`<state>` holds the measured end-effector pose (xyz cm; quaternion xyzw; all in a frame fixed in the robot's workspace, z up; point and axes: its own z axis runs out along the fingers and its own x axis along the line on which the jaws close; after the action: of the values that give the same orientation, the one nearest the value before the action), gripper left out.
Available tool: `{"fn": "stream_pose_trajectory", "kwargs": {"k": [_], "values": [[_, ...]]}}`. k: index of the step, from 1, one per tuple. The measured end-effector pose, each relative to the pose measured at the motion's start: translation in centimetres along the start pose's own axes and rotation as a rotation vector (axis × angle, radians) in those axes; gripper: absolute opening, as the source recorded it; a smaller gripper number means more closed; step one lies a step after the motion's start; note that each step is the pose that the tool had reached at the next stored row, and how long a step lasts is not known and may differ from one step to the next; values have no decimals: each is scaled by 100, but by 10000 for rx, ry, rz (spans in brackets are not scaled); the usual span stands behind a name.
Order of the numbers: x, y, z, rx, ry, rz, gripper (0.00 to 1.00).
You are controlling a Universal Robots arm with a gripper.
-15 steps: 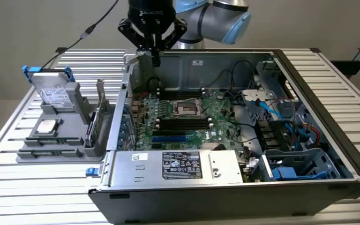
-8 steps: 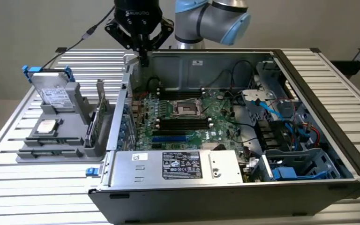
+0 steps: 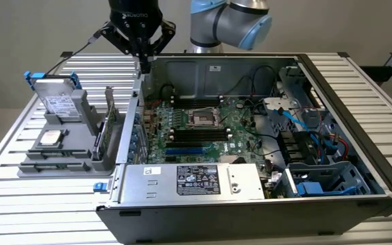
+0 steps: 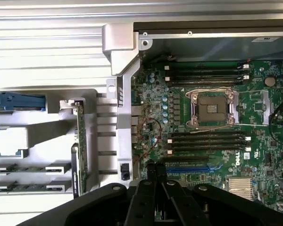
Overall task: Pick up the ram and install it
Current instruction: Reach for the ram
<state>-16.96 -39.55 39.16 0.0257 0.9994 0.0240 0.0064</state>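
- Gripper point(image 3: 143, 62): fingers clenched together, nothing between them. It hangs over the case point(image 3: 250, 217) at its rear corner, on the exterior view's left.
- The ram point(image 4: 30, 168) stands on edge in a slot of the grey holder point(image 3: 80, 104) outside the case, well apart from the gripper. The slot just beside it looks to hold another stick.
- Don't confuse it with the expansion card point(image 4: 80, 141) standing upright in the same holder, or with the hard drive point(image 3: 57, 102) behind.
- Handling, my read: light, thin, stiff board. It won't flex much, but the chips and edge contacts are fragile.
- Grip point: pinch the two flat faces near mid-length, at the exposed long edge, clear of the contacts. Smooth faces, so a slip or tilt is likely if it's taken off-centre.
- The black memory slots point(image 4: 207, 139) on the motherboard look empty; the ram is not installed.
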Motion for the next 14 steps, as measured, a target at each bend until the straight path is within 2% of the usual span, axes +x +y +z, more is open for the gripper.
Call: {"fn": "stream_pose_trajectory", "kwargs": {"k": [14], "values": [[579, 21, 51, -2, 6, -147, 10]]}}
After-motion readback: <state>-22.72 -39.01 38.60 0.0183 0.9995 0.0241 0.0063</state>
